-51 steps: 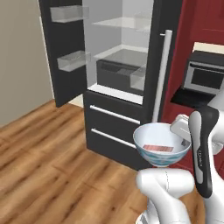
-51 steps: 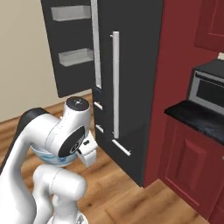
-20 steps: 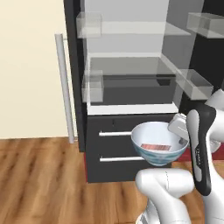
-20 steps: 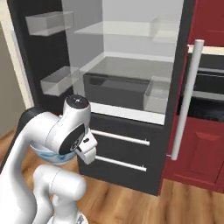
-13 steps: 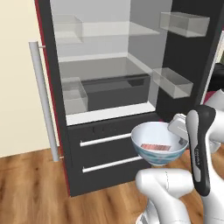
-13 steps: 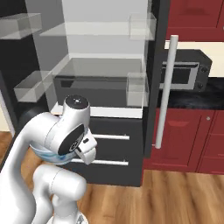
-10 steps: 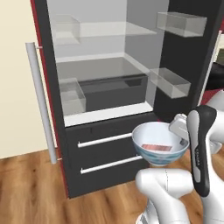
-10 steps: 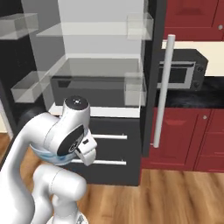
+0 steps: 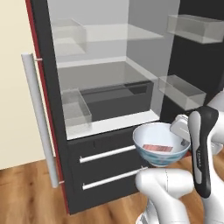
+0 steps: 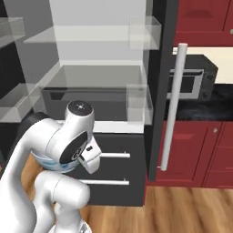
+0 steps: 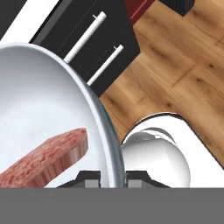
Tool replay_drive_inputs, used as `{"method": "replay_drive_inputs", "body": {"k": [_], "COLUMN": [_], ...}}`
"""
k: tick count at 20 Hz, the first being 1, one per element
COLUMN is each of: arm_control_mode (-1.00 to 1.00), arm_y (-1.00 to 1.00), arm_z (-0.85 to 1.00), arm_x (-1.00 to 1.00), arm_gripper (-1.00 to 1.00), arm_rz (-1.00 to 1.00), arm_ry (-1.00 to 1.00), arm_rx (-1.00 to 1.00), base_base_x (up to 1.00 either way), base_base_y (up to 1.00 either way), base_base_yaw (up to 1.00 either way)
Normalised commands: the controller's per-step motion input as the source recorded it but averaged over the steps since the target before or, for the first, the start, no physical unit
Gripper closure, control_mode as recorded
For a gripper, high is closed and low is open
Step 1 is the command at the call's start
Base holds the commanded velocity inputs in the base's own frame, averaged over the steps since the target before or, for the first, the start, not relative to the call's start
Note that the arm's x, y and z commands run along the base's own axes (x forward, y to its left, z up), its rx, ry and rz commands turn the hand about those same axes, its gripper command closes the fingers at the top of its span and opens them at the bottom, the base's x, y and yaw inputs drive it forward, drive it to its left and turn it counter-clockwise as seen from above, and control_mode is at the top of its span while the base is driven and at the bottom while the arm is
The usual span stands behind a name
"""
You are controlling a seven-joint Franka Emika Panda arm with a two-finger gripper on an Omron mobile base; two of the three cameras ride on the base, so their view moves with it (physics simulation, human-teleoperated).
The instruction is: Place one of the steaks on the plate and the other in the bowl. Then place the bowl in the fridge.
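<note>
1. The bowl (image 9: 158, 148) is held up in the air in front of the open fridge (image 9: 109, 109), level with the top of its 2 lower drawers (image 9: 107, 168).
2. The tool (image 11: 112, 177) is seen clamped on the bowl's rim, 1 dark fingertip inside the wall and 1 outside it, in the hand view.
3. A single steak (image 9: 158, 148) is seen lying flat on the bottom of the bowl; in the hand view its red slab (image 11: 46, 155) is shown close to the gripped rim.
4. Both fridge doors are swung wide, and clear door bins (image 9: 186, 91) are shown on the right door.
5. A dark crisper drawer (image 9: 118, 99) is seen inside, on the white shelf just above the lower drawers.
6. A long silver bar handle (image 10: 170, 107) is caught in the right base view, with a microwave (image 10: 193, 84) on the dark table behind it and red cabinets (image 10: 200, 152) below.
7. Wooden floor (image 11: 175, 65) is seen beneath the bowl.
</note>
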Motion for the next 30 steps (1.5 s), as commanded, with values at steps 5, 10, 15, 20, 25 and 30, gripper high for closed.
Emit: {"method": "replay_drive_inputs", "body": {"k": [5,10,15,20,25,30], "arm_control_mode": [1.0,1.0,1.0,1.0,1.0,1.0], "arm_y": [0.0,0.0,0.0,0.0,0.0,0.0], "arm_z": [0.0,0.0,0.0,0.0,0.0,0.0], "arm_x": [0.0,0.0,0.0,0.0,0.0,0.0], "arm_gripper": [1.0,1.0,1.0,1.0,1.0,1.0], "arm_rz": [0.0,0.0,0.0,0.0,0.0,0.0], "arm_ry": [0.0,0.0,0.0,0.0,0.0,0.0], "arm_rx": [0.0,0.0,0.0,0.0,0.0,0.0], "base_base_x": [0.65,0.52,0.46,0.3,0.32,0.26], "base_base_y": [0.34,0.5,0.1,-0.08,-0.15,-0.26], "base_base_yaw": [-0.03,0.0,0.04,0.06,0.1,0.11]}}
